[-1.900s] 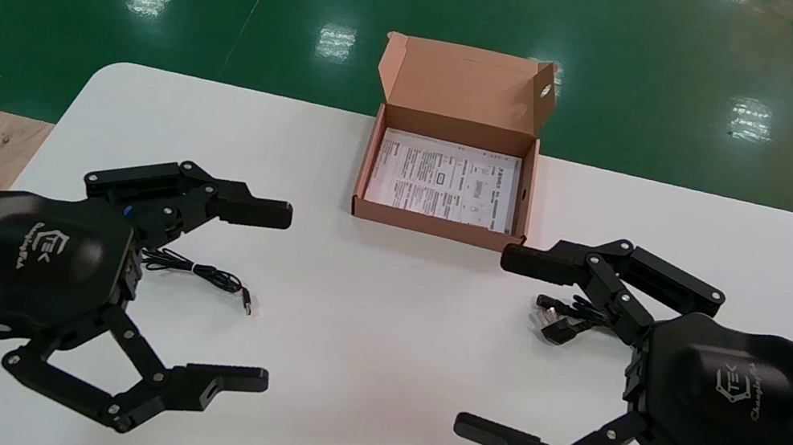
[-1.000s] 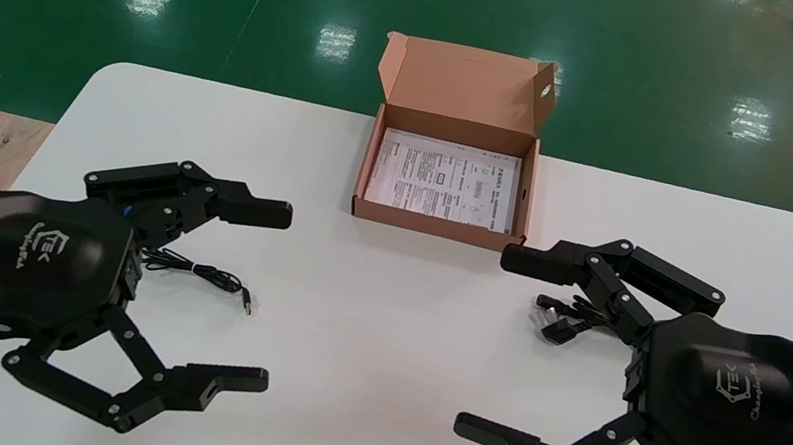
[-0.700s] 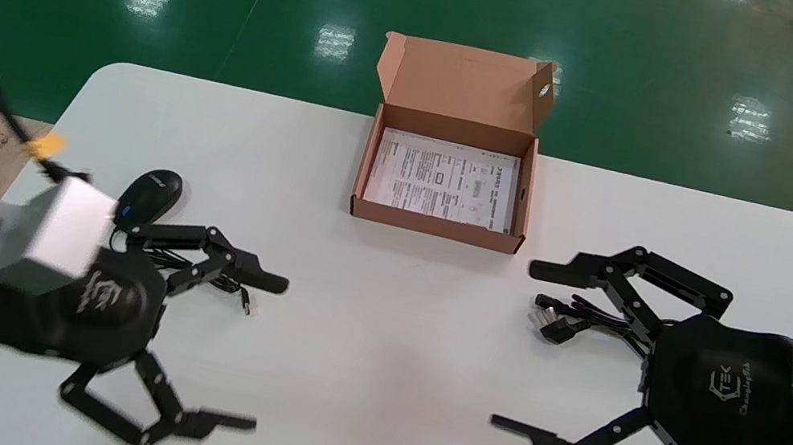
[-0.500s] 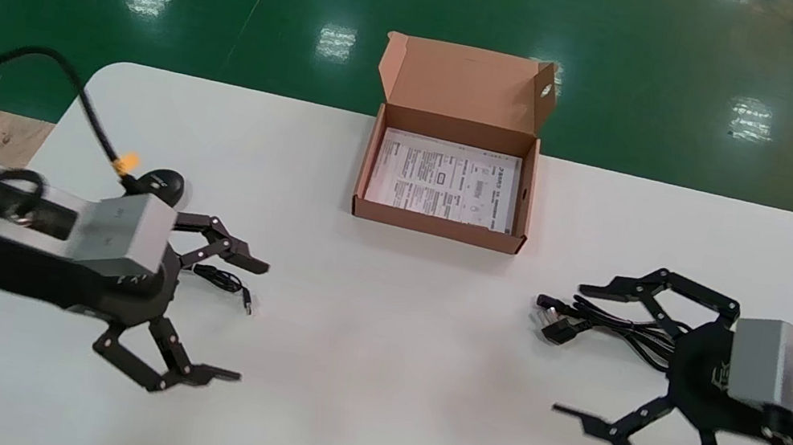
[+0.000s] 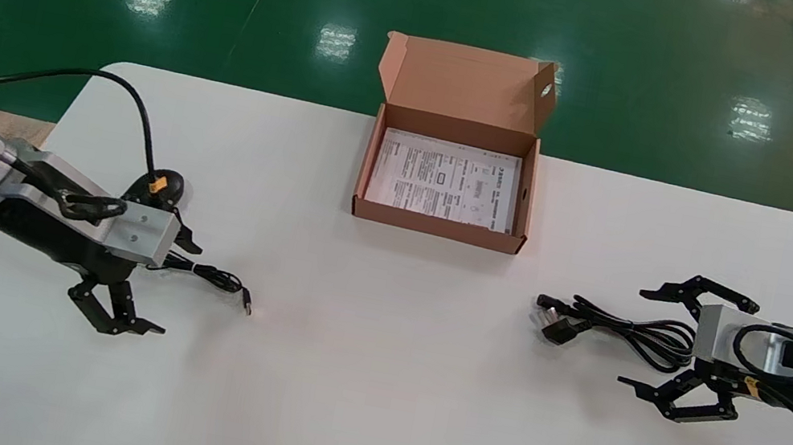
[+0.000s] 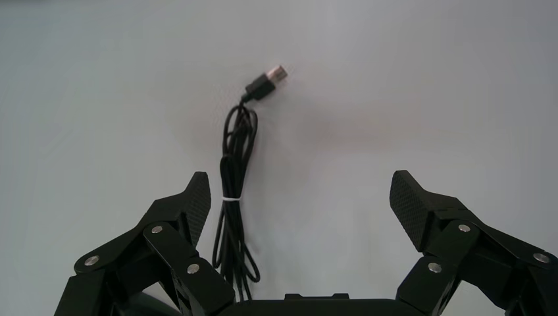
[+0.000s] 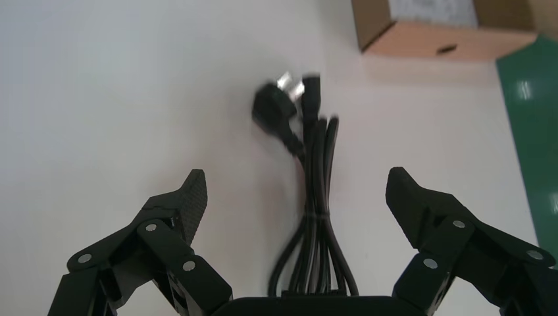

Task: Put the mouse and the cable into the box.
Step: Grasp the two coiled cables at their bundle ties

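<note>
Left gripper (image 5: 179,290) is spread wide. The mouse cord (image 5: 212,273) lies between its fingers, with the USB plug just ahead and bare desk (image 5: 366,396) beyond. The mouse (image 5: 167,184) crowds the wrist on the far side. Right gripper (image 5: 633,338) is also wide, with the bundled cable (image 5: 595,321) between its fingers and the plugs ahead. Bare desk between both grippers. The box (image 5: 436,226) is ahead and off to the side of each, top open, lid upright at the far edge.

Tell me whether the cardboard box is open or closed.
Open. The box has its lid standing upright at the far side, and a printed sheet lies in plain view on its floor.
</note>
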You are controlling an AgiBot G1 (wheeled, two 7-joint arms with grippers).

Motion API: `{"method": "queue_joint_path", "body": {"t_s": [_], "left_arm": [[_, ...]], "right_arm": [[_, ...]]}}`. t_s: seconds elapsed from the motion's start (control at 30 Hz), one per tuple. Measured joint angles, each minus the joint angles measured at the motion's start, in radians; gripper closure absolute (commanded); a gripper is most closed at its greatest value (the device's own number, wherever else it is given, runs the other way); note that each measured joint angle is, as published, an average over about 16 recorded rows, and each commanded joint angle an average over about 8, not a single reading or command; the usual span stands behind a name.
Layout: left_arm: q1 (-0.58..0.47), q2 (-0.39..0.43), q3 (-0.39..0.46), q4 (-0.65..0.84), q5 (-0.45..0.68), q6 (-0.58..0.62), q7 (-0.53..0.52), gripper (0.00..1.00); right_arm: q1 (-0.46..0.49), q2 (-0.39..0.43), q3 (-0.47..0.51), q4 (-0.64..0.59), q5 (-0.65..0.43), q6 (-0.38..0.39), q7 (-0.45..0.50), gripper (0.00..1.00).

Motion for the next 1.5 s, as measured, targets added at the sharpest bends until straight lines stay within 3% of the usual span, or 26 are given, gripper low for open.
{"method": "queue_joint_path", "body": {"t_s": [0.3,0.67,0.73,0.77,0.93,1.0,1.03,1.5], "left_arm": [[-0.039,0.081,0.021,0.201,0.038,-0.089,0.154,0.00],[-0.051,0.117,0.026,0.316,0.051,-0.191,0.249,0.00],[-0.051,0.120,0.027,0.328,0.054,-0.203,0.259,0.00],[-0.052,0.122,0.028,0.332,0.055,-0.208,0.263,0.07],[-0.053,0.127,0.031,0.348,0.061,-0.223,0.277,0.69],[-0.054,0.128,0.033,0.350,0.063,-0.225,0.280,0.94],[-0.054,0.128,0.033,0.351,0.064,-0.226,0.281,1.00],[-0.053,0.127,0.032,0.347,0.061,-0.223,0.279,1.00]], "right_arm": [[0.063,-0.070,-0.027,-0.176,-0.057,0.074,-0.115,0.00],[0.106,-0.145,-0.034,-0.312,-0.075,0.170,-0.180,0.00],[0.111,-0.155,-0.034,-0.328,-0.077,0.186,-0.187,0.19],[0.113,-0.159,-0.035,-0.335,-0.078,0.193,-0.190,0.32],[0.119,-0.174,-0.037,-0.359,-0.082,0.216,-0.201,0.94],[0.120,-0.176,-0.037,-0.364,-0.083,0.221,-0.203,1.00],[0.120,-0.177,-0.037,-0.365,-0.084,0.222,-0.204,1.00],[0.118,-0.174,-0.037,-0.359,-0.083,0.218,-0.202,1.00]]}}
